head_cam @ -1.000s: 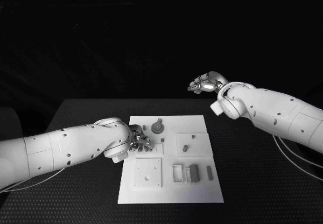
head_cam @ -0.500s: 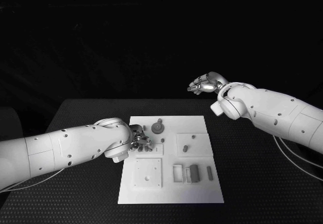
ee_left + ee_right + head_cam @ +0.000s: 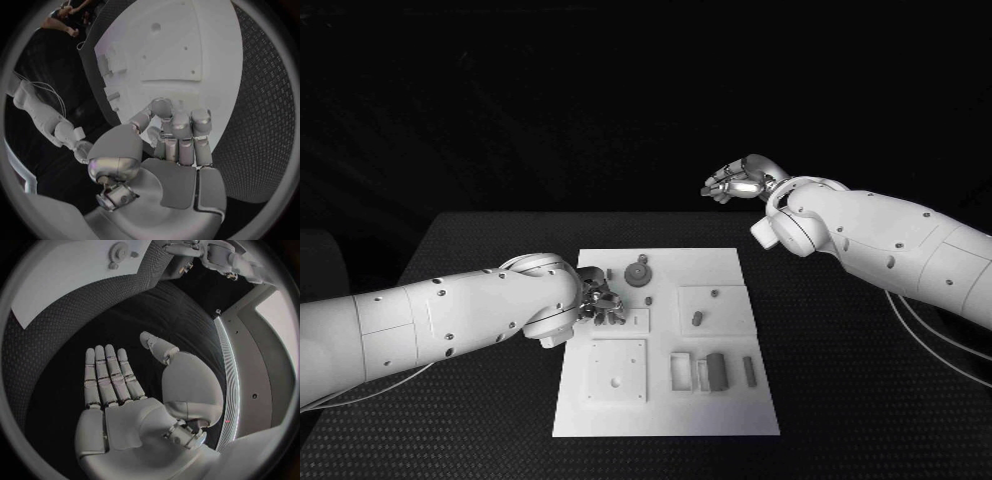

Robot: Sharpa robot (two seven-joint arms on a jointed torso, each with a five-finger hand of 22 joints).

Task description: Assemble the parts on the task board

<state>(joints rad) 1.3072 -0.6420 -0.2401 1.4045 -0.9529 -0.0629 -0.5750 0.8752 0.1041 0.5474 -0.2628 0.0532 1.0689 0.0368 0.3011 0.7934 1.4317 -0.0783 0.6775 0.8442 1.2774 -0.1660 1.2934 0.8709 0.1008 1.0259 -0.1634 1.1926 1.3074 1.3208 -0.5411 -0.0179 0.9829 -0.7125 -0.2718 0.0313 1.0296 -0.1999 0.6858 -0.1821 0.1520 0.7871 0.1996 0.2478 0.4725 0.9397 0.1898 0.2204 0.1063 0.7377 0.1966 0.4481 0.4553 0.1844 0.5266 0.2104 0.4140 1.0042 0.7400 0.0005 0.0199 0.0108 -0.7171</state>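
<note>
White task board (image 3: 718, 262), one; two silver hands: left hand (image 3: 599, 303), right hand (image 3: 737, 181).

A white task board (image 3: 718, 262) lies on a black table (image 3: 473, 240) whose surface carries a fine diamond-weave pattern, plain in the left wrist view. Small grey parts sit on the board: a round gear-like piece (image 3: 638, 273), short pegs (image 3: 697, 318) and a dark grey upright block (image 3: 717, 370), beside raised square plates (image 3: 616, 369) as white as the board itself. Both arms are glossy white, dotted with small dark fastener holes. The left hand (image 3: 599, 303) and right hand (image 3: 737, 181) are silver metal; the right hand's fingers (image 3: 106, 375) show pale segments with thin darker bands across them. The backdrop is black.
</note>
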